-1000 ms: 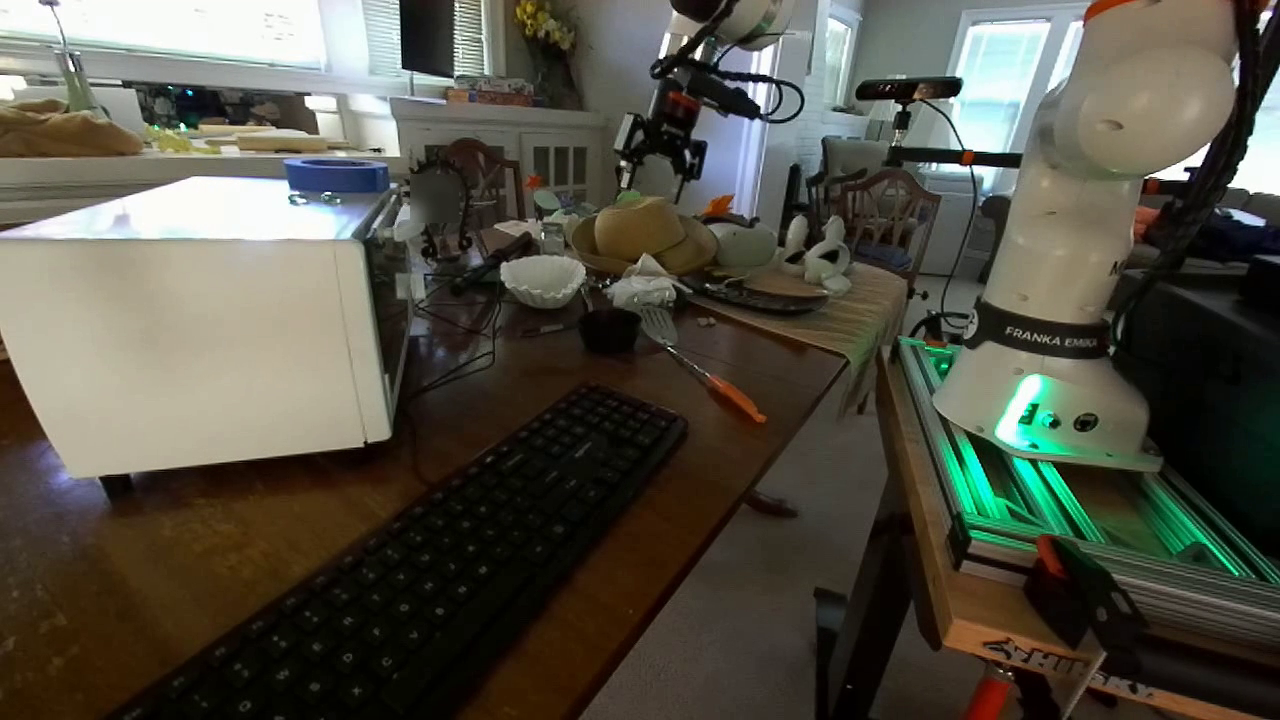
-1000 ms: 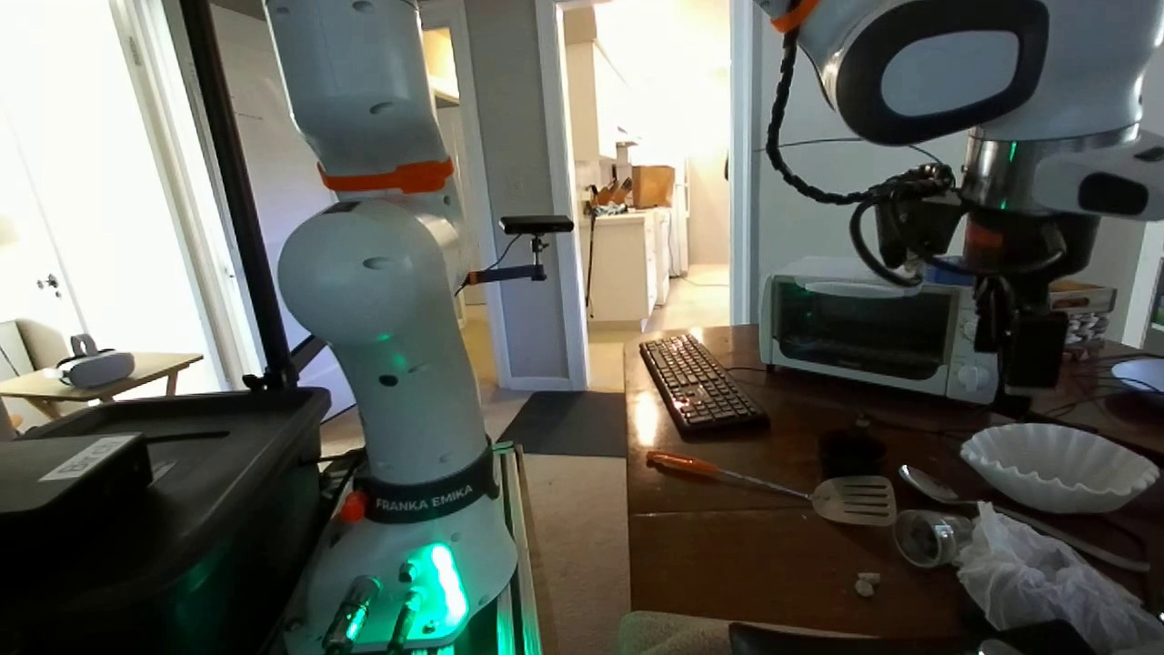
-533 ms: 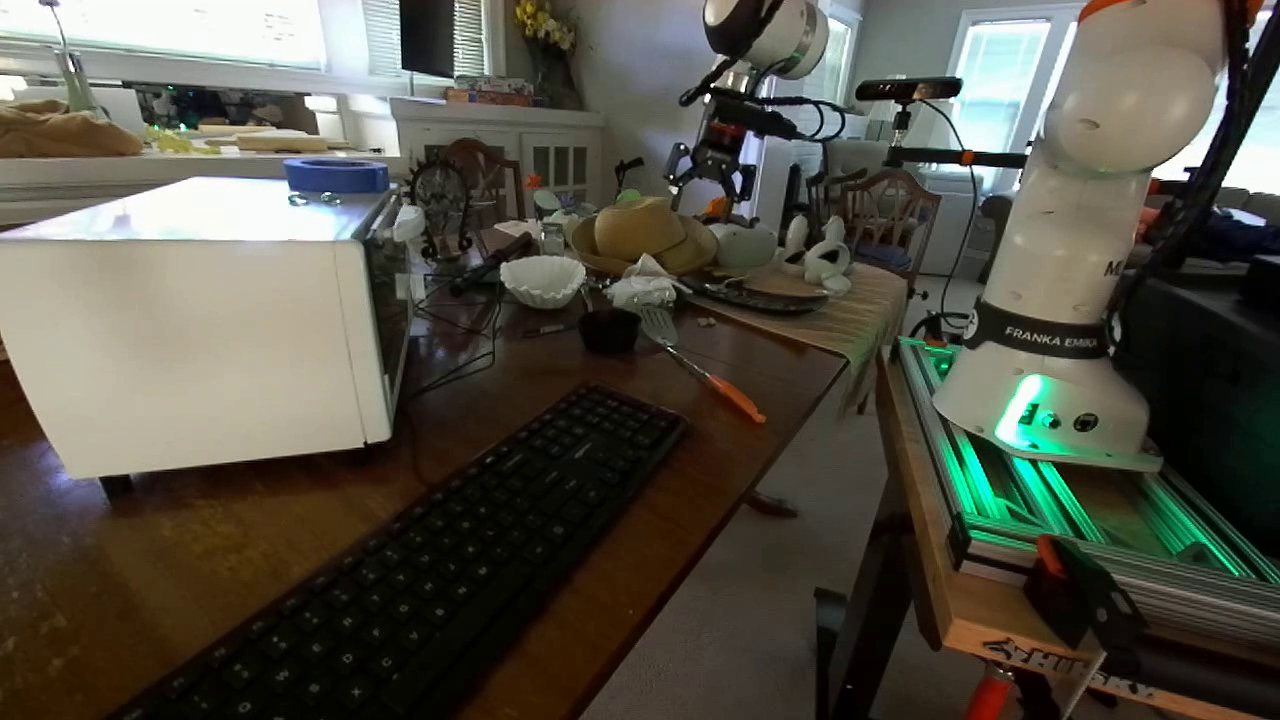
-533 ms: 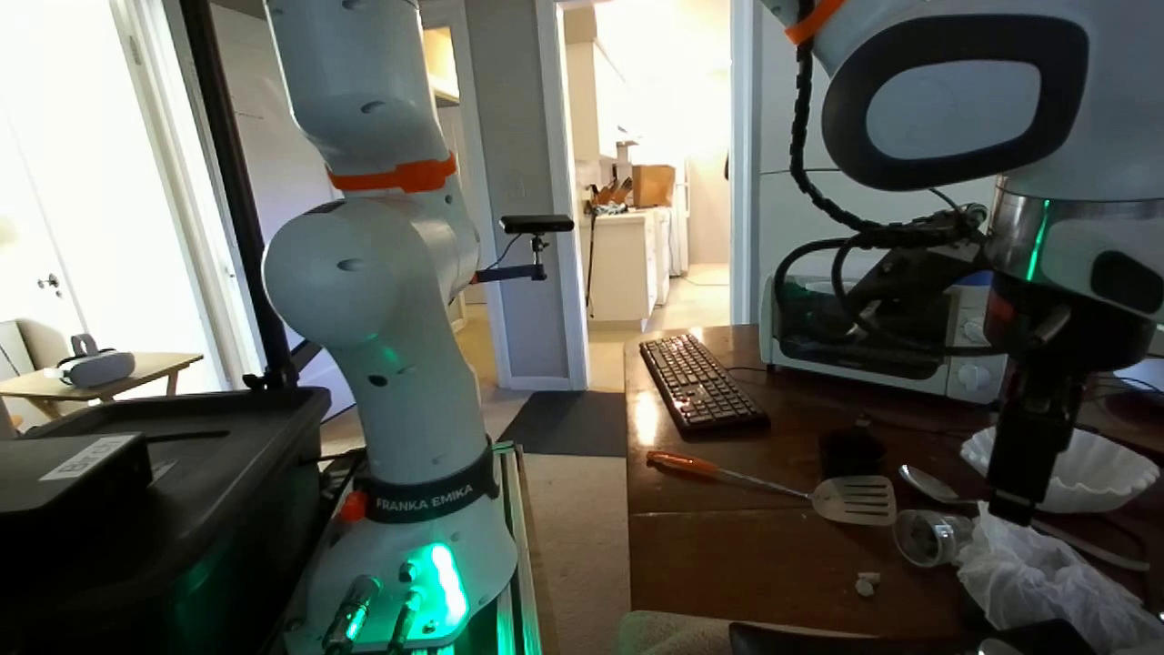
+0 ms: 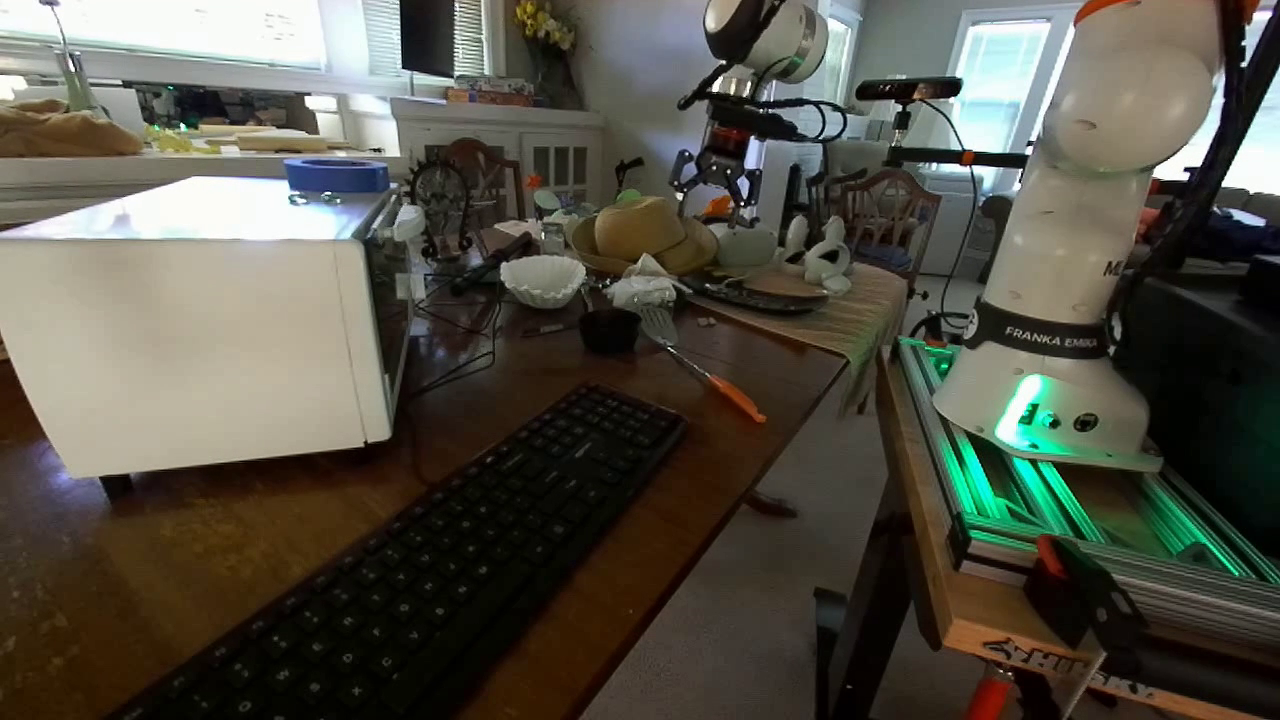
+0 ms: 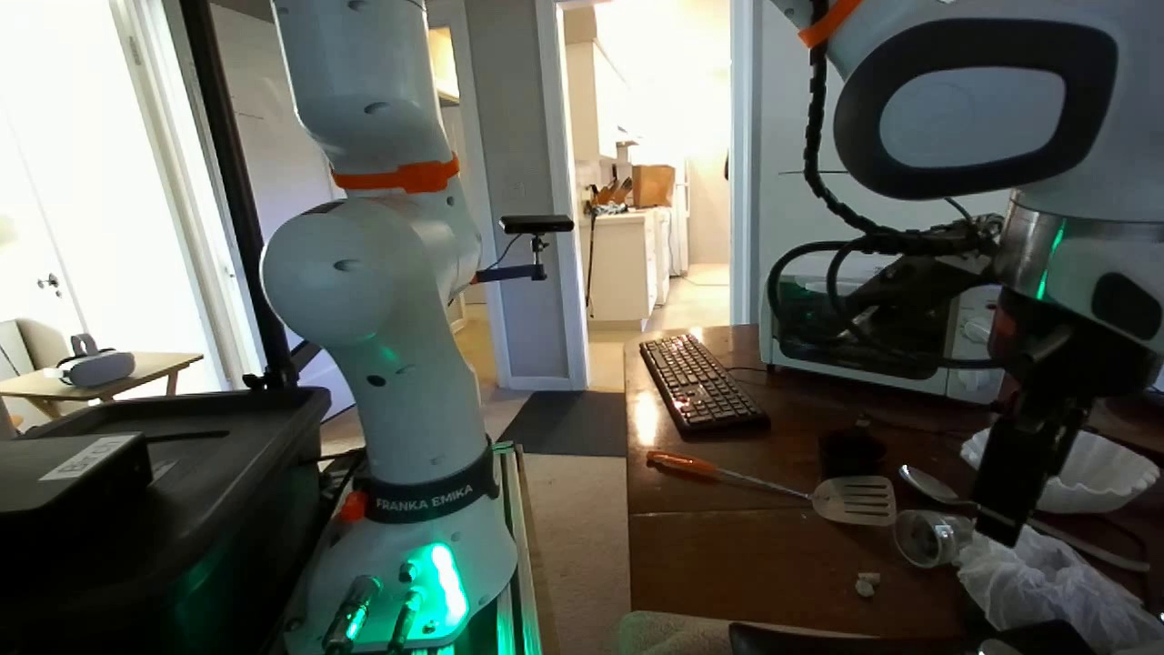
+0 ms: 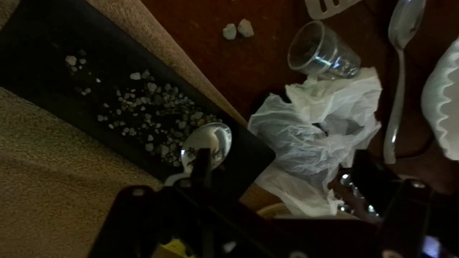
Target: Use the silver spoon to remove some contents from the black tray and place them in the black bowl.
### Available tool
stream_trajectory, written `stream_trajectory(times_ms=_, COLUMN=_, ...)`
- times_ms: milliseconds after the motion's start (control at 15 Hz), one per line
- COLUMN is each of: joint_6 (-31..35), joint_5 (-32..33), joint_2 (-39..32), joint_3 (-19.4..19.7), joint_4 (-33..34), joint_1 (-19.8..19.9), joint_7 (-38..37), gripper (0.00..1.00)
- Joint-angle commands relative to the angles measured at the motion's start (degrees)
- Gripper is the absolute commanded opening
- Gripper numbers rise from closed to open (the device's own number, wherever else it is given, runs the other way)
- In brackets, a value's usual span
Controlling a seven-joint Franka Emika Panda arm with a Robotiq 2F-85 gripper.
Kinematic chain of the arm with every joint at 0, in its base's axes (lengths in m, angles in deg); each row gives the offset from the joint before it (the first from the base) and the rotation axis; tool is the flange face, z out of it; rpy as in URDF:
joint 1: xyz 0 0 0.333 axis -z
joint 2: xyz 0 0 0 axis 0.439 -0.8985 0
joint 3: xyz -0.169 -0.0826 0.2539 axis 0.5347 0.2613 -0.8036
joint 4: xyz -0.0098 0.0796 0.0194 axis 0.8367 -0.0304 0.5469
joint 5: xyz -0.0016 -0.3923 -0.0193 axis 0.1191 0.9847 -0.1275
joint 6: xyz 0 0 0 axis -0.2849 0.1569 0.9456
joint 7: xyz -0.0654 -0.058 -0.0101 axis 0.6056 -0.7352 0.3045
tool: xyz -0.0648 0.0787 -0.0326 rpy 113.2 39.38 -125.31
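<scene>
The black tray (image 7: 46,39) lies on a beige cloth in the wrist view, with pale pebbles (image 7: 150,107) spread along it. On its near end rests the silver spoon (image 7: 218,138), its bowl close to the pebbles and its handle mostly hidden behind the gripper. My gripper (image 7: 282,157) hangs open above, one finger overlapping the spoon's bowl in the picture, nothing held between the jaws. In an exterior view the gripper (image 5: 713,203) is well above the table, beyond the hat. The small black bowl (image 5: 609,332) stands on the brown table near the spatula, out of the wrist view.
A crumpled translucent bag (image 7: 308,132) and a tipped clear cup (image 7: 322,53) lie beside the tray. Nearby are another spoon (image 7: 400,71), a white fluted bowl (image 6: 1105,473), a slotted spatula (image 6: 855,500) and two loose pebbles (image 7: 237,29). A keyboard (image 6: 700,382) and toaster oven (image 5: 200,330) sit farther off.
The open gripper has swung over towards the tray side and come lower, mostly in the first half second. Since then it has shifted and tilted only slightly. The objects have not moved.
</scene>
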Motion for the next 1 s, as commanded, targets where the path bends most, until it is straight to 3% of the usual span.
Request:
stream_trajectory(times_ms=0, joint_6=0.1, joint_5=2.9, joint_2=-3.7, joint_3=1.3, joint_4=1.1, joint_1=1.4, joint_7=-6.3, gripper=1.0)
stream_trajectory(times_ms=200, joint_6=1.5, joint_5=2.5, joint_2=-5.0, joint_3=2.8, joint_4=0.5, joint_1=2.3, joint_7=-9.7, gripper=1.0)
stream_trajectory(times_ms=467, joint_6=8.7, joint_5=2.4, joint_2=-6.4, joint_3=4.4, joint_4=-0.5, joint_1=2.7, joint_7=-16.8, gripper=1.0)
stream_trajectory(times_ms=933, joint_6=10.5, joint_5=2.9, joint_2=-10.8, joint_3=5.5, joint_4=-0.2, joint_1=2.1, joint_7=-26.1, gripper=1.0)
